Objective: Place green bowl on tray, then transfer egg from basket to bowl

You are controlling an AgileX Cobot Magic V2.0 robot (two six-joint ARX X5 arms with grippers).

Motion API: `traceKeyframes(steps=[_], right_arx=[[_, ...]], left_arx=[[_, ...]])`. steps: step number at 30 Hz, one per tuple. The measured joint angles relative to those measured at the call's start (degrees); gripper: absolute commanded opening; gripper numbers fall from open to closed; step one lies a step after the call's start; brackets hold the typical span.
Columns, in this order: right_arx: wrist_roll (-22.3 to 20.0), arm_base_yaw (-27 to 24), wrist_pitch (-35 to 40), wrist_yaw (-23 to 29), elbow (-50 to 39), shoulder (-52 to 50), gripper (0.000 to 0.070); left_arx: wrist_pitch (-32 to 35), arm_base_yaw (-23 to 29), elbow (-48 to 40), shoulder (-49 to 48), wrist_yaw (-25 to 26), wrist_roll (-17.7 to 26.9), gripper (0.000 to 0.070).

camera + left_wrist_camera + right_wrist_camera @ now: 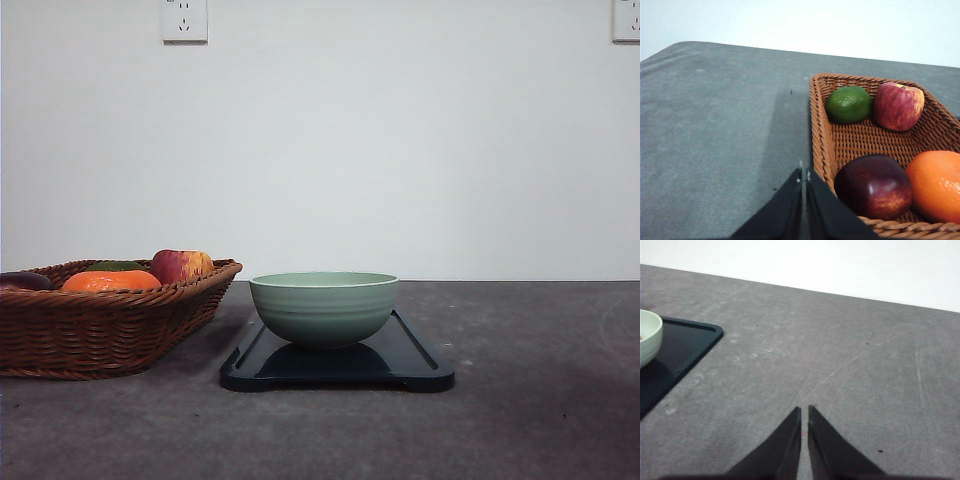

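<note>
Both grippers, left (804, 175) and right (804, 410), were closed and held nothing. Green bowl (323, 306) sat on the tray (420, 362), off to the right gripper's side. Basket (822, 145) was just beside the left fingertips. Couldn't pick out the egg. Risk: grabbing the dark plum (873, 186), apple (898, 105), lime (848, 104) or orange (935, 182) instead; the crowded fruit leaves little finger room.

Tray (420, 362) lies on desk (540, 400), centre. Bowl (323, 306) sits on tray, toward its left half. Basket (100, 330) stands on desk just left of tray, apart from it. In basket: apple (181, 265) at the end nearest tray, orange fruit (110, 281) further from tray.
</note>
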Motion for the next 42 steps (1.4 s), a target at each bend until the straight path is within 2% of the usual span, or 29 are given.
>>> traceKeyframes(steps=[42], right_arx=[[0.15, 0.00, 0.00, 0.00, 0.00, 0.00, 0.0016]], left_arx=[[0.00, 0.00, 0.00, 0.00, 0.00, 0.00, 0.0000]])
